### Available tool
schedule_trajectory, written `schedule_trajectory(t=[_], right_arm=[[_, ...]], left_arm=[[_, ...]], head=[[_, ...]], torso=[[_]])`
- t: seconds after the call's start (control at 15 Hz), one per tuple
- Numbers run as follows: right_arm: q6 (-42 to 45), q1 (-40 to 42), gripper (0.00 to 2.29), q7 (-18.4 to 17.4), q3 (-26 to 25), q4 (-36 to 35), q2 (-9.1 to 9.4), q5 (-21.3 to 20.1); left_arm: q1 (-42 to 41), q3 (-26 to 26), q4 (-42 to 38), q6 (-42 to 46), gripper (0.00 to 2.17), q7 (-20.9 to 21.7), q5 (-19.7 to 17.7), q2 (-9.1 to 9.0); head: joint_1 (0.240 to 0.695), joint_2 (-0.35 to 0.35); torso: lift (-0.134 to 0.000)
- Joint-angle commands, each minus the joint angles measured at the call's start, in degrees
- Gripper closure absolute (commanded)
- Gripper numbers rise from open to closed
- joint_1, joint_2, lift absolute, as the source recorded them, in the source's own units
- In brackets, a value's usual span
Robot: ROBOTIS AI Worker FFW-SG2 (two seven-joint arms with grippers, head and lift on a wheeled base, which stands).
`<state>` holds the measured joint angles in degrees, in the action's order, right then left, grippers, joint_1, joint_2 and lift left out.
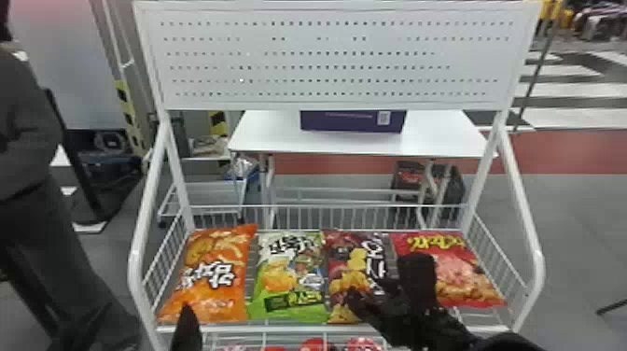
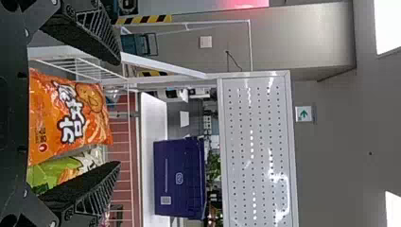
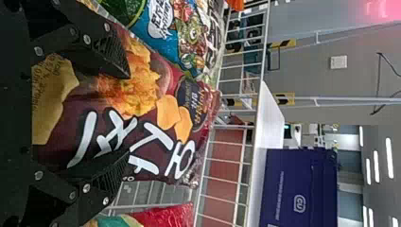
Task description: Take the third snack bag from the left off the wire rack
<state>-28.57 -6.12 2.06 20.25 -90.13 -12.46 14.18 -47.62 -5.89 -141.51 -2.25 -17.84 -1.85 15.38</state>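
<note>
Four snack bags lie side by side in the wire rack [image 1: 140, 252]: orange [image 1: 212, 273], green [image 1: 289, 275], dark maroon [image 1: 357, 270] and red [image 1: 459, 270]. The maroon bag is third from the left. My right gripper [image 1: 382, 276] hovers open over its near end, fingers spread to either side. In the right wrist view the maroon bag [image 3: 142, 118] lies between and beyond the open gripper [image 3: 113, 113]; I cannot tell whether the fingers touch it. My left gripper [image 1: 186, 326] sits low at the rack's front edge, open [image 2: 104, 109], facing the orange bag [image 2: 66, 116].
A white pegboard [image 1: 336, 56] rises behind the rack. Beyond it stands a white table [image 1: 434, 140] with a dark blue box [image 1: 353, 120]. A person in dark clothes [image 1: 28, 186] stands at the left. Red items [image 1: 317, 345] show on a lower shelf.
</note>
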Motion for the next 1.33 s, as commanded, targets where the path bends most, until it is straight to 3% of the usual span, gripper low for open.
schedule_trajectory(t=[0.0, 0.07, 0.4, 0.6, 0.93, 1.07, 1.27], right_arm=[[-3.0, -0.3, 2.07, 1.1, -0.7, 0.1, 0.07, 1.0], [-2.3, 0.5, 2.22, 2.7, -1.0, -0.8, 0.07, 1.4], [0.1, 4.3, 2.24, 2.9, -3.0, -7.5, -0.37, 1.6], [0.5, 9.4, 2.24, 1.6, -5.3, -17.1, -1.87, 2.3], [1.7, 24.2, 2.24, -0.7, -15.1, -38.1, -7.49, 7.9], [5.0, 32.9, 2.24, -0.7, -20.4, -42.6, -7.67, 9.2], [14.5, 43.7, 2.24, -0.5, -28.1, -45.0, -10.22, 12.1]], left_arm=[[0.2, 0.1, 0.1, -0.2, 0.14, 0.0, -0.1, 0.0], [0.2, 0.2, 0.1, -0.2, 0.14, 0.0, -0.2, 0.0], [0.2, 0.4, -0.2, -0.2, 0.14, 0.0, -0.3, 0.0], [0.3, 0.4, -0.3, -0.2, 0.14, 0.0, -0.4, 0.18], [0.6, 0.4, -0.5, -0.2, 0.14, 0.0, -0.5, 0.35], [0.9, 0.2, -0.2, -0.2, 0.14, 0.0, -0.6, 0.35], [1.5, 0.1, 0.3, -0.2, 0.14, 0.0, -0.8, 0.35]], head=[[0.499, 0.0], [0.499, 0.0], [0.499, 0.0], [0.499, 0.0], [0.499, 0.0], [0.499, 0.0], [0.499, 0.0]], torso=[[0.0], [0.0], [0.0], [0.0], [0.0], [0.0], [0.0]])
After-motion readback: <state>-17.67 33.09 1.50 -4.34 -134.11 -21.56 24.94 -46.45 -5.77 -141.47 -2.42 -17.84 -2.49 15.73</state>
